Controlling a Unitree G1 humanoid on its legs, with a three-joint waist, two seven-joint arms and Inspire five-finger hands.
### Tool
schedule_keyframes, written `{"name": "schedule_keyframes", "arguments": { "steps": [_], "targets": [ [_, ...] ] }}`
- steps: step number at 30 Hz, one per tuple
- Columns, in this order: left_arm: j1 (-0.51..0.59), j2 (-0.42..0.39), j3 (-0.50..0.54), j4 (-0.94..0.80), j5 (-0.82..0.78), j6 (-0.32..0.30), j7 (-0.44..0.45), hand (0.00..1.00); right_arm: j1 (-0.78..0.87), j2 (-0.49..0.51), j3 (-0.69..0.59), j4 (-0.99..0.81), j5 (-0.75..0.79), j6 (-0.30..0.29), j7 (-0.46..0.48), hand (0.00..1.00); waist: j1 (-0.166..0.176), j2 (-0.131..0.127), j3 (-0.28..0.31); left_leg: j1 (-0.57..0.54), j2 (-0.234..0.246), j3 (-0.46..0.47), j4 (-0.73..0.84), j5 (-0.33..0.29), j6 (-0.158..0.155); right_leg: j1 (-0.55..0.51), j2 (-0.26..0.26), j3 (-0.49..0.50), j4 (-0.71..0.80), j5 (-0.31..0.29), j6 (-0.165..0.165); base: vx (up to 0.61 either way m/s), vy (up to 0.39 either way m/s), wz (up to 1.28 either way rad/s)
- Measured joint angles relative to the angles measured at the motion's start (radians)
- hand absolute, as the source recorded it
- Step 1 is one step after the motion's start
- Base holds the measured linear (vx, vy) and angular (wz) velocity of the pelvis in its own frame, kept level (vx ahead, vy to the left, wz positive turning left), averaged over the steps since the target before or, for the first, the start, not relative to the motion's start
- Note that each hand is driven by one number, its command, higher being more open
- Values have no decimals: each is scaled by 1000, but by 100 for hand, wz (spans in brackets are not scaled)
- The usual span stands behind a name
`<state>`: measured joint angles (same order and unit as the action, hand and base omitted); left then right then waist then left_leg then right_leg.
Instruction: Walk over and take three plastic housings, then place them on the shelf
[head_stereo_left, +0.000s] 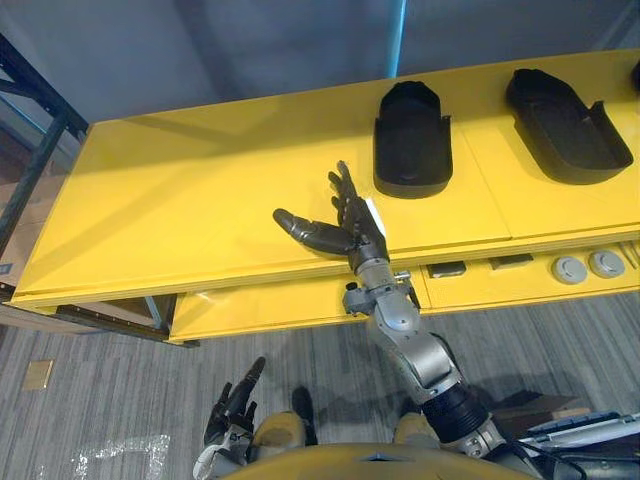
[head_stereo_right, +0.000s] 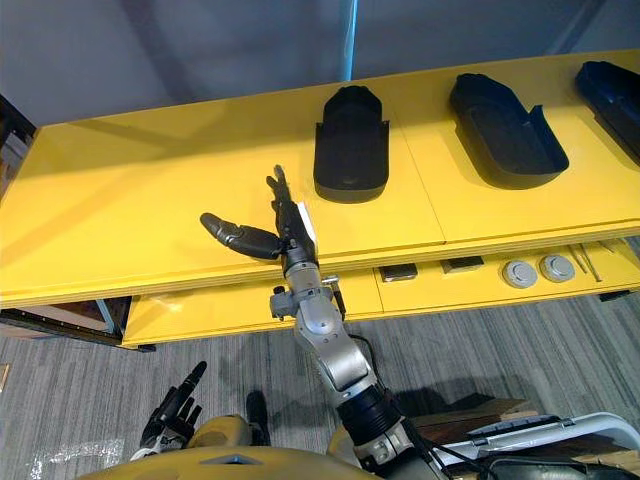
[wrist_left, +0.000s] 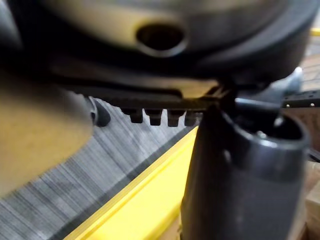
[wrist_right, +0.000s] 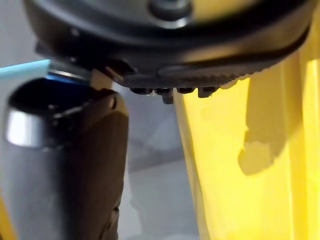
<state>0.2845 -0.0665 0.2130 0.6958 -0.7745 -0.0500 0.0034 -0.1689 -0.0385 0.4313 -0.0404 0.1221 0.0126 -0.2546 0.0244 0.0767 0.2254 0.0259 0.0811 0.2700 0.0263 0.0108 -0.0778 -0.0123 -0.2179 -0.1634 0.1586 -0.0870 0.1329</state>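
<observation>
Black plastic housings lie on the yellow shelf top (head_stereo_left: 180, 200): one (head_stereo_left: 411, 138) near the middle, a second (head_stereo_left: 566, 124) further right, and a third (head_stereo_right: 612, 95) at the far right edge. My right hand (head_stereo_left: 345, 225) reaches over the shelf's front part, open, fingers straight and thumb spread to the left, holding nothing. It is a short way in front and left of the nearest housing (head_stereo_right: 350, 143). My left hand (head_stereo_left: 232, 405) hangs low over the floor, fingers relaxed and empty.
A lower yellow ledge (head_stereo_left: 500, 280) under the shelf front holds two round grey parts (head_stereo_left: 588, 266) and small dark pieces (head_stereo_left: 447, 269). A dark metal rack (head_stereo_left: 30, 150) stands at the left. Grey carpet (head_stereo_left: 120, 380) covers the floor.
</observation>
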Motion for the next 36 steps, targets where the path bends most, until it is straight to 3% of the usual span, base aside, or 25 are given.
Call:
{"name": "schedule_keyframes", "arguments": {
  "steps": [17,36],
  "targets": [
    [1,10,-24,0,37,-13,-28,100,78,-2,-149,-15,-41,-17,-15,100,1,0,-17,19,-9,-19,-17,14,8,33,-1,-21,-21,8,10,-9,3,3],
    [11,43,-50,0,37,-11,-39,100,103,-1,-276,61,-80,-87,-87,100,5,-32,-39,23,-8,-26,-33,29,9,49,5,-24,-40,25,10,-8,1,1]
  ]
}}
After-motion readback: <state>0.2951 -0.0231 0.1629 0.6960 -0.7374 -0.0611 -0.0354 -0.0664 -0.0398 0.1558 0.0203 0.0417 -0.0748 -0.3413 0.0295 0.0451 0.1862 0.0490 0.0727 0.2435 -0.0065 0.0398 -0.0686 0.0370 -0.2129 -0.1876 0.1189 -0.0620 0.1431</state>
